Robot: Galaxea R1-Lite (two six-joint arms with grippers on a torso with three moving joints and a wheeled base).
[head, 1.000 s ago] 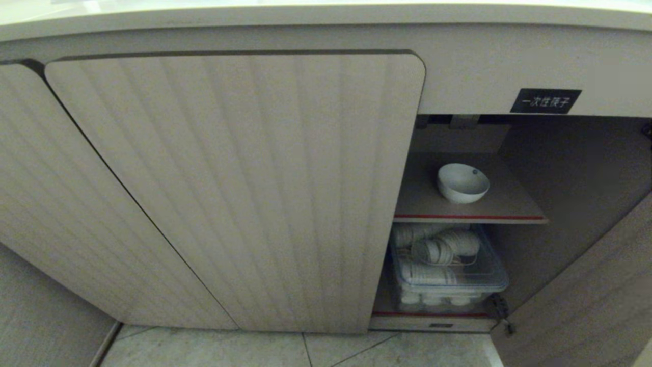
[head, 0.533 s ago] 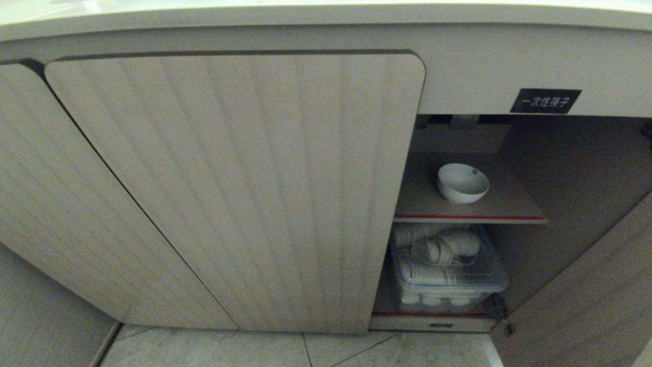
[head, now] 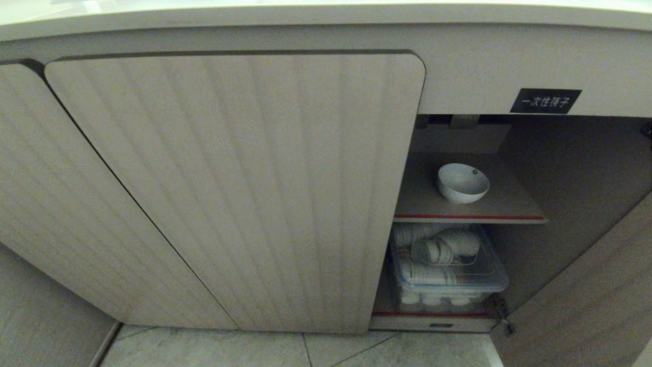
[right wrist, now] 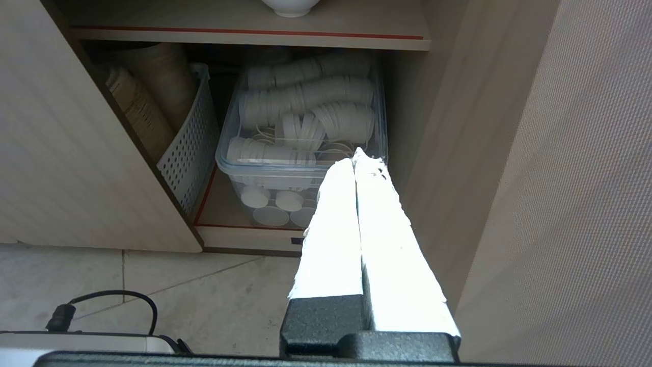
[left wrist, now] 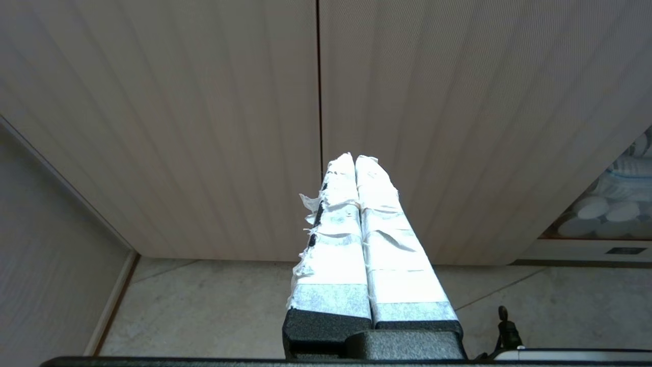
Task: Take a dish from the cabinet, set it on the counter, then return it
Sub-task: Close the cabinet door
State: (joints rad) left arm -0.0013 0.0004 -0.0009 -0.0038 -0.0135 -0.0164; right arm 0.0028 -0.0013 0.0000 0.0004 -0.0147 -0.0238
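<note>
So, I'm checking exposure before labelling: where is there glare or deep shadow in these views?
Head view: dim and soft; the bowl is readable, but the cabinet interior beside it is shadowed. Both wrist views: the taped fingers are blown out white, losing surface detail; the tub stays legible.

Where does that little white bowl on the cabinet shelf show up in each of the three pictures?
Head view: the bowl sits upright on the upper shelf, right of centre.
Left wrist view: not in it; only closed doors, floor and a corner of the clear tub.
Right wrist view: just its underside at the top edge.
Shared landmark: the clear tub of white cups, below the shelf in all three views.
</note>
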